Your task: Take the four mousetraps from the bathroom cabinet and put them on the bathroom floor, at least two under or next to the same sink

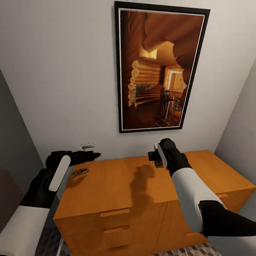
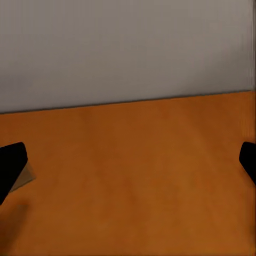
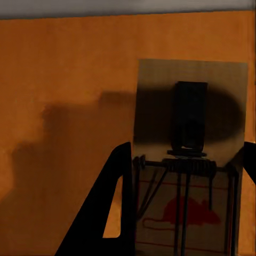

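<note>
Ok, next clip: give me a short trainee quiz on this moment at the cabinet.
1. True or false: the left gripper has its jaws spread wide with nothing between them.
2. The mousetrap between the jaws of the right gripper lies on: A) the cabinet top; B) the tiled floor; C) a sink rim.
3. What hangs on the wall above the cabinet?

Key:
1. True. The fingertips sit at the far edges of the left wrist view, with bare wood between them.
2. A.
3. A framed picture of a log-walled interior.
</note>
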Tool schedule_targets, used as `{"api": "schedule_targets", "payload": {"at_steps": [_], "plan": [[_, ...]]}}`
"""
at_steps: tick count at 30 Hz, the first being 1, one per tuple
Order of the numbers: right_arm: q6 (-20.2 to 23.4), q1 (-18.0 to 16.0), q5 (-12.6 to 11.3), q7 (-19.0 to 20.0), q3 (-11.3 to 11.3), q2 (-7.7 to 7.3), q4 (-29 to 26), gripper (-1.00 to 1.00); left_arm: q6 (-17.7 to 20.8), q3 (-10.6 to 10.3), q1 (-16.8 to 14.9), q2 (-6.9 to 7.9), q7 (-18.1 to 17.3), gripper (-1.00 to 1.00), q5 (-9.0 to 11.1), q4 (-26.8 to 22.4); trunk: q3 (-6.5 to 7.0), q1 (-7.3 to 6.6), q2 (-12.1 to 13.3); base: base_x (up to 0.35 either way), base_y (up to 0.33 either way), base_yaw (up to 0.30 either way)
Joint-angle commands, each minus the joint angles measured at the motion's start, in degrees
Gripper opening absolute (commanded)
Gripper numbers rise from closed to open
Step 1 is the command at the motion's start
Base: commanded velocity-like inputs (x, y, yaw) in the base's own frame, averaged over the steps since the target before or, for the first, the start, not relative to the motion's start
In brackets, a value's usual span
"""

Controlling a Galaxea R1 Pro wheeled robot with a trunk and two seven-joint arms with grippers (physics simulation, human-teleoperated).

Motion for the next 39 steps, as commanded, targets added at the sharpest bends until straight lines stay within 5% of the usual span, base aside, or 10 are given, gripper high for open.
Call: {"api": "schedule_targets", "payload": {"at_steps": [1, 16, 22, 30, 39], "plan": [[0.2, -0.1, 0.4, 0.2, -0.3, 0.08, 0.0, -1.00, 0.2, -0.1, 0.0, 0.06, 0.5, 1.00, 0.5, -0.1, -0.05, 0.01, -0.1, 0.000, 0.000, -0.104], [0.2, -0.1, 0.4, 0.2, -0.2, 0.07, 0.1, -1.00, 0.2, -0.1, 0.0, 0.06, 0.9, 1.00, 0.6, 0.1, 0.05, 0.01, -0.1, 0.000, 0.000, -0.021], [0.2, -0.1, 0.7, 0.0, -0.1, 0.04, 0.0, -1.00, -0.8, -0.2, 0.0, 0.03, 1.0, 1.00, -0.1, 4.8, 0.05, 0.01, -0.1, 0.000, 0.000, 0.000], [0.2, -0.1, 2.8, -0.4, -0.1, 0.10, 0.0, -1.00, -14.0, -0.1, 0.0, -0.32, 0.8, 1.00, -8.4, 21.0, 0.05, 0.01, -0.1, 0.000, 0.000, 0.000], [0.2, -0.1, 3.2, -0.4, 0.0, 0.12, 0.1, -1.00, -16.9, 0.0, 0.0, -0.95, 0.6, 1.00, -10.6, 24.5, 0.05, 0.01, -0.1, 0.000, 0.000, 0.000]]}}
